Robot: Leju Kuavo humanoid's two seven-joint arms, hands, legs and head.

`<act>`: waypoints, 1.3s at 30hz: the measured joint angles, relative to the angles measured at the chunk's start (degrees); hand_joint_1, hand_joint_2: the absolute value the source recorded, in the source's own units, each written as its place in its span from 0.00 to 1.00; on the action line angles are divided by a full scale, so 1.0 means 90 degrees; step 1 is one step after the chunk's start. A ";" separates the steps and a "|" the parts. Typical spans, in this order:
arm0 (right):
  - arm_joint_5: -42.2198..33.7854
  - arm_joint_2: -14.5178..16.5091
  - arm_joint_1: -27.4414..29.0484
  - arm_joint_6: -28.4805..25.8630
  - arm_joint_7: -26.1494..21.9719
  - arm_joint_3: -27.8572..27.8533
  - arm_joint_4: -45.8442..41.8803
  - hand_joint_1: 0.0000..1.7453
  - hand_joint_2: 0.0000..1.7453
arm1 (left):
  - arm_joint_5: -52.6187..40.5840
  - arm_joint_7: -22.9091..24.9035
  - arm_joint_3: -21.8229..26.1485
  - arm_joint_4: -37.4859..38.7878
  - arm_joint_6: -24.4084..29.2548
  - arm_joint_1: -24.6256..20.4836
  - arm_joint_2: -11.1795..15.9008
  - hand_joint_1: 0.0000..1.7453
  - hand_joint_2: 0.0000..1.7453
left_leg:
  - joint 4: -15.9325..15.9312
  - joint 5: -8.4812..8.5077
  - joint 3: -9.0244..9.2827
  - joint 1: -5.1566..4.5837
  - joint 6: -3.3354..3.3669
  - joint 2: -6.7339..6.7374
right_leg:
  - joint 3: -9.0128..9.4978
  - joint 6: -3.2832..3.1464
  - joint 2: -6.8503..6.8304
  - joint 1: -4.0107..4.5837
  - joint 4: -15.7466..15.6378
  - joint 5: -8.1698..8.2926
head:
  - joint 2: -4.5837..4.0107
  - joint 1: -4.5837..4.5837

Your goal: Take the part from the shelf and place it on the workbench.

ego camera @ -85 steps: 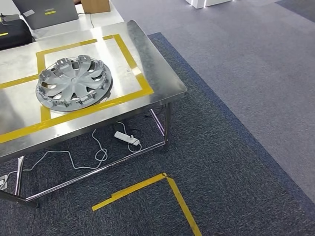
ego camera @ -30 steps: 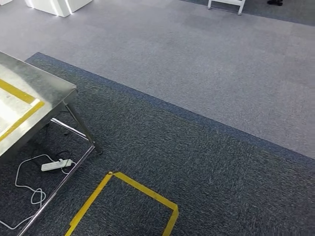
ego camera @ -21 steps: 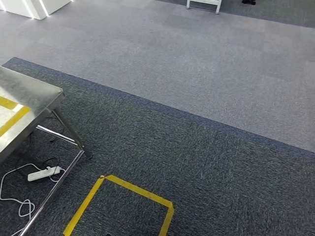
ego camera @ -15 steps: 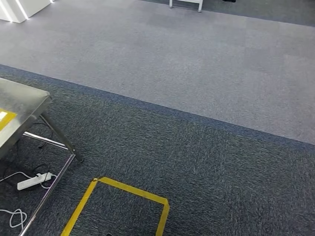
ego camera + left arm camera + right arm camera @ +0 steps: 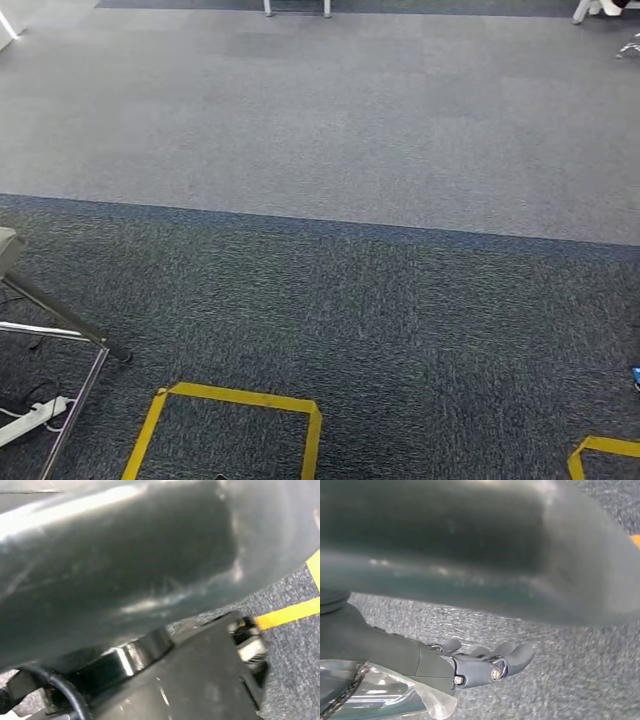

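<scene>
The steel workbench [image 5: 6,250] appears as a bare corner at the far left of the head view, with one slanted leg [image 5: 68,325] running down to the dark carpet. My right hand [image 5: 486,665] hangs over the carpet in the right wrist view. Its fingers are stretched out and hold nothing.
A yellow tape square [image 5: 234,402] marks the dark carpet in front of me, and another tape corner [image 5: 604,445] lies at the lower right. A white power strip [image 5: 30,420] lies under the bench. Lighter grey carpet [image 5: 340,120] stretches ahead, with white furniture legs [image 5: 296,8] far off.
The camera has turned to the right. The workbench, with the grey wheel cover on it, has slid out past the left edge, and a second tape corner has come in at the right.
</scene>
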 joint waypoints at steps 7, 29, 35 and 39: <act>0.0005 0.0016 -0.0009 0.0010 -0.0007 -0.0002 0.0000 0.00 0.00 | -0.0038 0.0035 0.0027 0.0000 0.0052 0.0000 0.0006 0.00 0.00 | -0.1804 0.0926 0.0658 -0.0024 0.0195 -0.0652 | -0.0128 0.0147 0.0582 -0.0004 0.0056 0.0082 | 0.0000 0.0006; 0.0035 0.0010 -0.0013 0.0031 -0.0007 -0.0012 0.0000 0.00 0.00 | -0.0104 0.0016 0.0049 0.0000 -0.0046 -0.0012 -0.0005 0.00 0.00 | -0.0230 0.0029 0.0034 0.0010 -0.0045 0.0019 | 0.0048 -0.0020 -0.0159 -0.0023 0.0034 -0.0104 | 0.0000 -0.0018; 0.0038 0.0012 -0.0010 0.0030 -0.0005 -0.0013 0.0000 0.00 0.00 | -0.0105 0.0015 0.0050 0.0001 -0.0050 -0.0005 0.0003 0.00 0.00 | -0.1511 0.1016 0.0431 0.0006 0.0101 -0.0408 | 0.0114 0.0008 0.0382 0.0019 0.0056 -0.0133 | 0.0000 -0.0015; 0.0041 0.0015 0.0021 0.0032 -0.0005 -0.0012 0.0002 0.00 0.00 | -0.0104 0.0011 0.0053 0.0001 -0.0050 -0.0014 0.0004 0.00 0.00 | -0.1826 0.1044 0.0539 -0.0010 0.0159 -0.0417 | -0.0015 0.0157 0.0550 -0.0026 0.0081 -0.0120 | 0.0000 -0.0016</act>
